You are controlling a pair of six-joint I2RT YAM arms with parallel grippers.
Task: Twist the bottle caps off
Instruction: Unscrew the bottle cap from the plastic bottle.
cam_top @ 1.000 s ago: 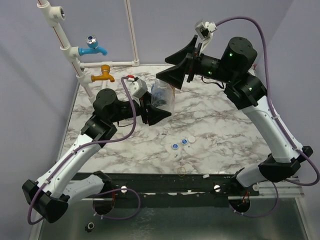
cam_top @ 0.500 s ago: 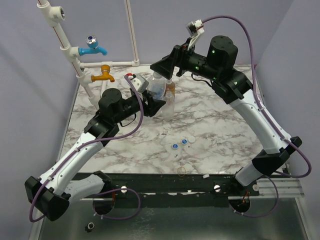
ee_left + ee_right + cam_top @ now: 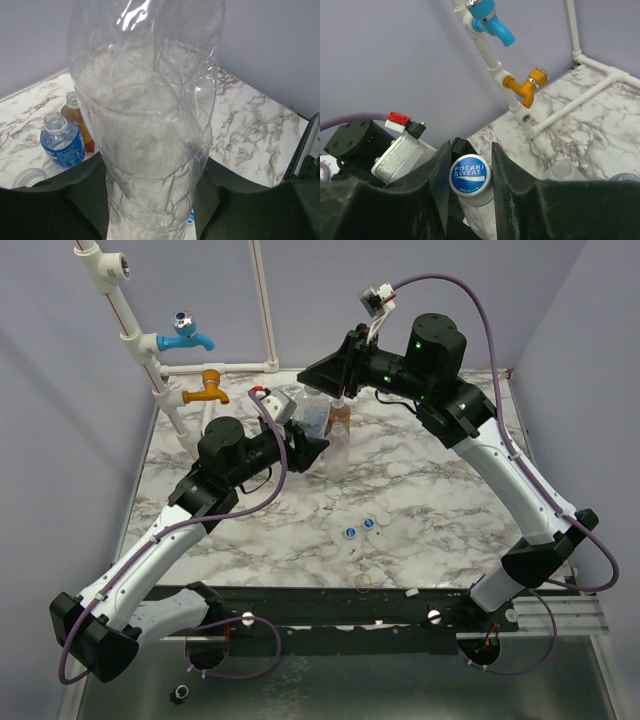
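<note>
Left tool (image 3: 155, 170) is clamped on the lower body of the crumpled clear bottle (image 3: 150, 90). The bottle sits toward the far edge of the counter (image 3: 450, 500), left of middle. Can't tell if its base touches the surface.

Right tool (image 3: 470, 152) is above it, jaws closed on the blue cap (image 3: 468, 174). The fingers (image 3: 440, 172) are tight on both sides, the "POCARI SWEAT" print faces the wrist cam, and the cap is on the neck.

Just beside the held bottle stand the blue-labelled bottle (image 3: 62, 145), mouth open, and the amber bottle (image 3: 75, 107) right behind it. A third open bottle mouth (image 3: 30, 177) is low in the left wrist view.

Loose caps (image 3: 350, 532), two blue-and-white plus some white, are clustered mid-counter toward the near edge, well apart from both tools. A yellowish ring (image 3: 365, 582) lies nearer that edge.

Blue tap (image 3: 185, 335) and orange tap (image 3: 208, 388) are on the white pipe at the far-left corner.
</note>
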